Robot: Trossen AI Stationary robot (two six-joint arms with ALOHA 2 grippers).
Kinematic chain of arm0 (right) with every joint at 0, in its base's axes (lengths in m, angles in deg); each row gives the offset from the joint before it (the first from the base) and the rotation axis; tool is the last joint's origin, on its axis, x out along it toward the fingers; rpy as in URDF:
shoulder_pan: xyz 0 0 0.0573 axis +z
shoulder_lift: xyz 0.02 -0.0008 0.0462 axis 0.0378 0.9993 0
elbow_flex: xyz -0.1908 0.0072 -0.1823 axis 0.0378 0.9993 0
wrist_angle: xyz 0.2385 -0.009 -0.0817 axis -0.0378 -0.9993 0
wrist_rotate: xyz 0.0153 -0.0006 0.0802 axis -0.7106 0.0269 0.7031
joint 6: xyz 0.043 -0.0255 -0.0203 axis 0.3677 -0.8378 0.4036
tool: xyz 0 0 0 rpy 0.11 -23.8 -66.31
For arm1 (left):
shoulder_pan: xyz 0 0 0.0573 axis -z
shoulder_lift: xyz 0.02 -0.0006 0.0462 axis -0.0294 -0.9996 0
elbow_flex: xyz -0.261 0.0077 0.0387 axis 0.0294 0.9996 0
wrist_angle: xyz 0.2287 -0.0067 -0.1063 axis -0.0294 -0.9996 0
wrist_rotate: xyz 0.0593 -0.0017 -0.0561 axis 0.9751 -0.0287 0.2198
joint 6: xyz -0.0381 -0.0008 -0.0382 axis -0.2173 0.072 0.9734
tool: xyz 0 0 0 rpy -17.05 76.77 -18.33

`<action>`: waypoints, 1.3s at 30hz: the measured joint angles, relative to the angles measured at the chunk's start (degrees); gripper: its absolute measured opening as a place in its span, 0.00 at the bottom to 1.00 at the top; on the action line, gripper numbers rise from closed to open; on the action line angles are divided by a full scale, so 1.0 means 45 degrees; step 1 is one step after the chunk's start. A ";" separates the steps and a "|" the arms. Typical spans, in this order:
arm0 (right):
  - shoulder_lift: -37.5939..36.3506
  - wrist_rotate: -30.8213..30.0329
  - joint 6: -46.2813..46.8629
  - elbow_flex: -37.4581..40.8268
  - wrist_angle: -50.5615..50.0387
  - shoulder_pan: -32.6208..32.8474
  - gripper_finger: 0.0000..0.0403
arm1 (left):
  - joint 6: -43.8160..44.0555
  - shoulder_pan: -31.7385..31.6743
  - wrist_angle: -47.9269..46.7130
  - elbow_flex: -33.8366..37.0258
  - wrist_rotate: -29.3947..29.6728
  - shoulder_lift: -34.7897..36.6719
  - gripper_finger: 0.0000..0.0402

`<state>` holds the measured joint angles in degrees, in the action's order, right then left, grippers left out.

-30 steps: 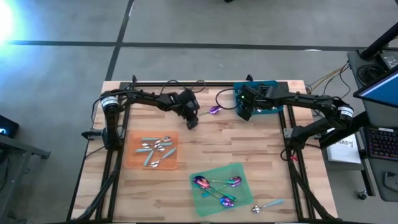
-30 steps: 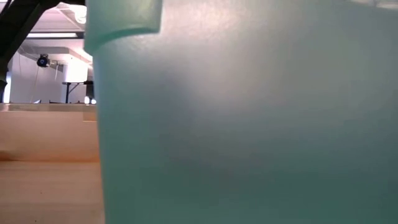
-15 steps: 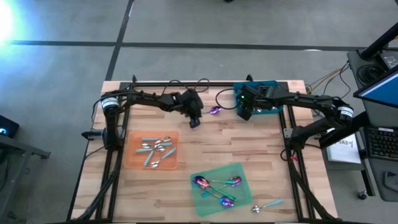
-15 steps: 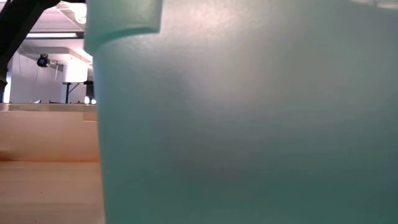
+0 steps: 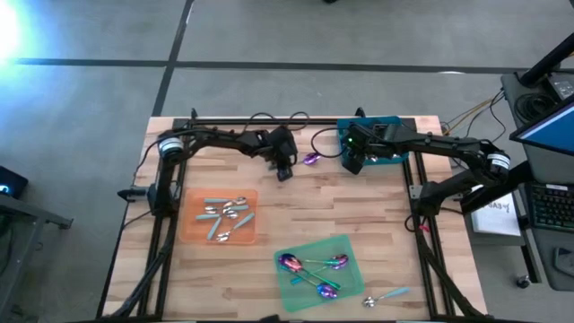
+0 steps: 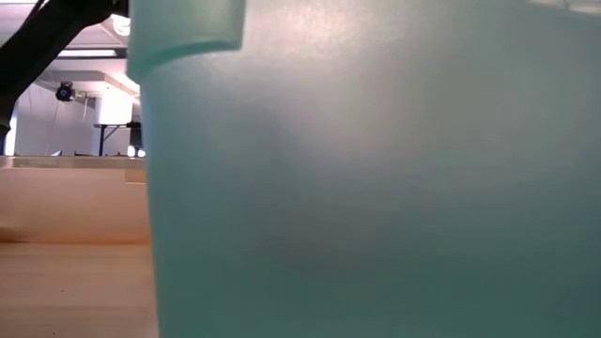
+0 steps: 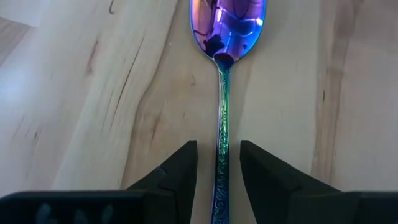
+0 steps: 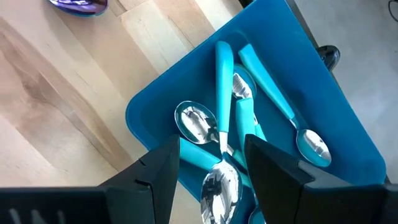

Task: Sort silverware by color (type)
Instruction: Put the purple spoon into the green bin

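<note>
An iridescent purple spoon lies flat on the wooden table, near the far edge at the middle. My left gripper is low over its thin handle and open. One finger stands on each side of the handle with a small gap, and the spoon's head lies ahead of the fingers. My right gripper hangs open above the teal bin, over several silver spoons with pale blue handles.
An orange bin at the near left holds several silver spoons. A green bin at the near middle holds purple ones. One silver spoon lies loose near the front right. In the low view, the bin's wall blocks most of the table.
My left gripper has moved toward the table's right, closer to the purple spoon, as its arm stretched out. The spoon has stayed where it was.
</note>
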<state>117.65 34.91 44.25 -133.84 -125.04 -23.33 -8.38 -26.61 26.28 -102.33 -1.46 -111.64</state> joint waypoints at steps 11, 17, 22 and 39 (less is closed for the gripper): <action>0.0000 -0.0002 -0.0158 0.0000 0.0005 0.0000 0.42 | -0.0112 -0.0096 -0.0800 -0.0320 -0.0094 -0.0154 0.15; 0.0000 -0.0002 -0.0120 0.0000 -0.0019 0.0000 0.42 | 0.0576 -0.0083 -0.0925 -0.0330 -0.0091 -0.0144 0.02; 0.0000 0.0003 0.0418 0.0000 -0.0055 0.0001 0.42 | 0.1229 -0.0083 -0.0592 -0.0153 -0.0440 0.0206 0.01; 0.0000 0.4637 0.2017 0.2429 0.7975 0.0184 0.42 | 0.5669 0.0015 1.1354 0.6699 -0.0690 0.4746 0.00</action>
<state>117.65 55.78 53.33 -122.91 -89.15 -22.50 17.13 -26.54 77.37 -72.18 -4.56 -90.28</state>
